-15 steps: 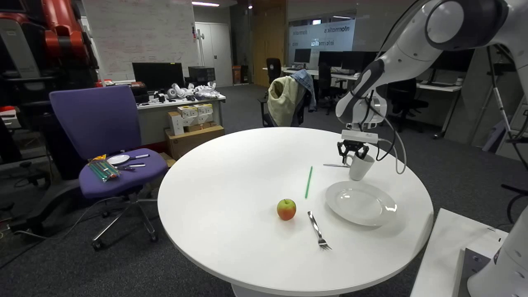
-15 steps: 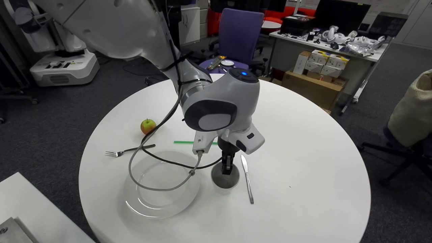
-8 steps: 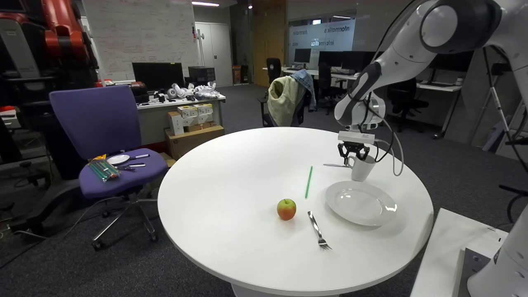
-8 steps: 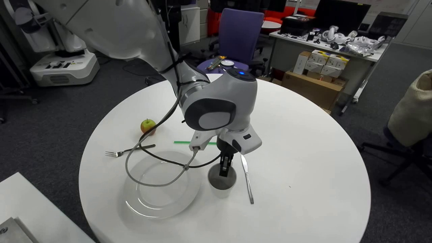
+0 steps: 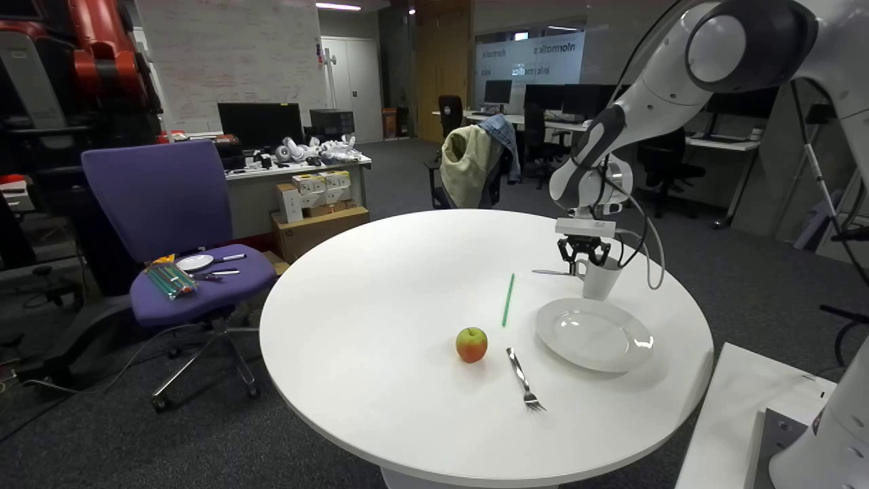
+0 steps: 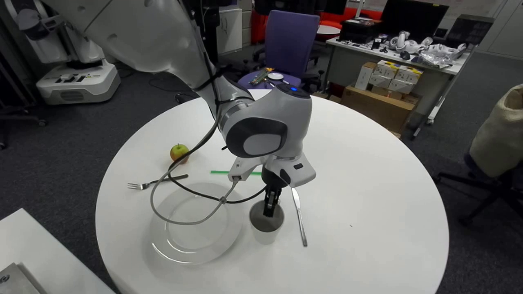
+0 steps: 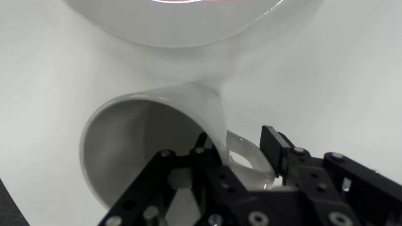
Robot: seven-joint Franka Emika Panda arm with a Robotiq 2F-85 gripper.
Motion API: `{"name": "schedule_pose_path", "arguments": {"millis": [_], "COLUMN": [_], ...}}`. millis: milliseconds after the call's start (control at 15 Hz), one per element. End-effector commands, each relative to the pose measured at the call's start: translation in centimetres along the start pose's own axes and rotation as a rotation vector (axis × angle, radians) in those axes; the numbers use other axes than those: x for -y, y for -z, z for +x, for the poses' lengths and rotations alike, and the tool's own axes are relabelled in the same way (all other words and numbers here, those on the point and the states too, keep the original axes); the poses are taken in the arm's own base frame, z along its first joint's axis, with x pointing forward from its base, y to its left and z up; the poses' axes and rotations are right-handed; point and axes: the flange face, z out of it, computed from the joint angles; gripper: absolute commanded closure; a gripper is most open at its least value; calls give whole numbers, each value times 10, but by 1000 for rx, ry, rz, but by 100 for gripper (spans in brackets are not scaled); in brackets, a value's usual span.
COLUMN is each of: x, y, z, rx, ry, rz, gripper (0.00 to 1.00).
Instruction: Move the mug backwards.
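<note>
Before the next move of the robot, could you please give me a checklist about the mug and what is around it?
Hand closed on the mug: ok; one finger is inside it, the other outside its handle.
Base of the mug flat on the table: cannot tell from these angles.
Mug apart from the plate: ok; a gap shows in the wrist view.
Mug apart from the knife: ok; bare table shows between them in an exterior view.
Cables not touching the plate: cannot tell; in an exterior view they pass across it.
</note>
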Motion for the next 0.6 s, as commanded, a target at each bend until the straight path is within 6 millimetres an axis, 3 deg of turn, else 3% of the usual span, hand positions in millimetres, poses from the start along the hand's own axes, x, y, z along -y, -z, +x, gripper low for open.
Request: {"name": "schedule_pose_path", "arguments": {"millis": [0, 133, 200, 267, 533], "x": [3, 4, 5, 5, 2], "y": [3, 3, 3, 3, 2], "z": [7, 9, 9, 10, 12], "rx": [17, 20, 21, 20, 20], "ry": [4, 15, 17, 17, 19], "rz": [-48, -55, -59, -60, -59], "gripper": [84, 83, 47, 34, 4]}}
